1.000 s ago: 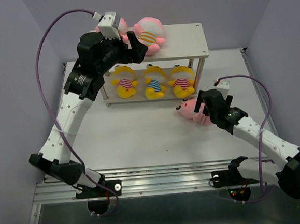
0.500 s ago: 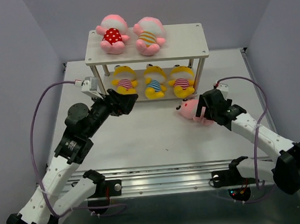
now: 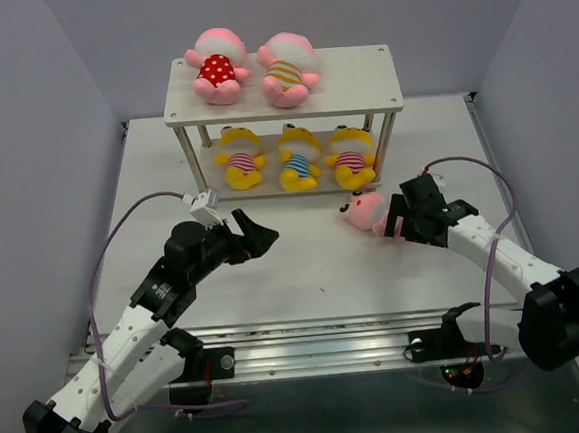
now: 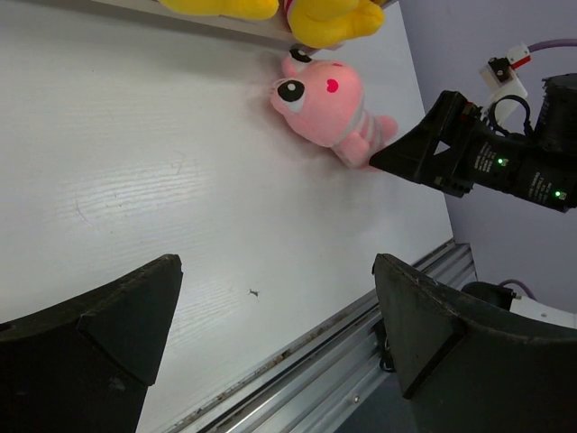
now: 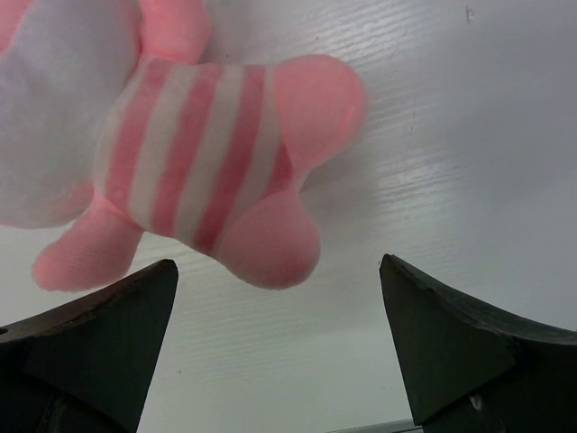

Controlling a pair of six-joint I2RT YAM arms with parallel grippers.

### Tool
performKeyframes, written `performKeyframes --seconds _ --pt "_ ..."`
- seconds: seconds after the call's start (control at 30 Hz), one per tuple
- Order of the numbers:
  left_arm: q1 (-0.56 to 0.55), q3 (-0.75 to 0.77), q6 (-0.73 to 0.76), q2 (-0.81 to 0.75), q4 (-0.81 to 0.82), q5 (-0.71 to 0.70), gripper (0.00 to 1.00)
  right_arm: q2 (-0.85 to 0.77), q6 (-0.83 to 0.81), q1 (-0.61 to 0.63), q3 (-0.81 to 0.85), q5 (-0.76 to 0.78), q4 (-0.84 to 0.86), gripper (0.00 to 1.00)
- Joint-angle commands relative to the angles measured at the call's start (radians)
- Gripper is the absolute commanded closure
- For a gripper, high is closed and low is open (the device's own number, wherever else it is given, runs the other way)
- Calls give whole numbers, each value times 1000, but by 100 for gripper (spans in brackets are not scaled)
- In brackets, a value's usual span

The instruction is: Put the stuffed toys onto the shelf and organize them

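We read the top view as a clock, with the arm bases at 6. The shelf [image 3: 380,87] stands at 12, near the far edge of the table [image 3: 305,285]. Five of the stuffed toys are on it.

On the upper board two pink ones lie side by side at the left end. The red polka-dot toy [image 3: 216,70] is outermost, and the orange-striped pink toy [image 3: 285,71] lies just at its 3 o'clock.

On the lower board three yellow ones lie in a row: the left yellow toy [image 3: 240,162], the middle yellow toy [image 3: 298,161] in blue stripes, and the right yellow toy [image 3: 350,158].

The sixth, the pink striped toy [image 3: 365,209], lies on the table at about 3 o'clock from the centre. It is just off the shelf's right front leg, with its head toward 10 and its legs toward 4.

The right gripper [image 3: 395,221] reaches in from 4 o'clock with its jaws spread wide. In its wrist view we see the toy's striped body and feet in the gap between the dark fingers [image 5: 99,347], and the jaws are not closed on it. We cannot tell whether a finger touches it.

The left gripper [image 3: 258,231] sits at about 9 o'clock from the centre, pointing toward 3. Its jaws are wide apart with nothing between them, and it is well apart from the pink striped toy.
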Motion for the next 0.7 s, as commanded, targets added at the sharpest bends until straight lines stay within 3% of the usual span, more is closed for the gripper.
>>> performKeyframes --seconds 0.0,0.47,0.57,0.63,0.67 --pt "-5 45 18 -10 16 -35 1 67 -36 -8 43 -48 -7 1" --pt "-5 82 65 52 -27 -93 1 64 -117 -8 56 -57 66 5" --pt "-5 88 73 62 -27 -98 1 65 -123 -8 55 -66 89 21" --pt "-5 90 75 63 -28 -109 1 61 -137 -8 59 -84 94 40" --pt "-5 88 75 63 -30 -115 1 56 -144 -8 61 -104 100 56"
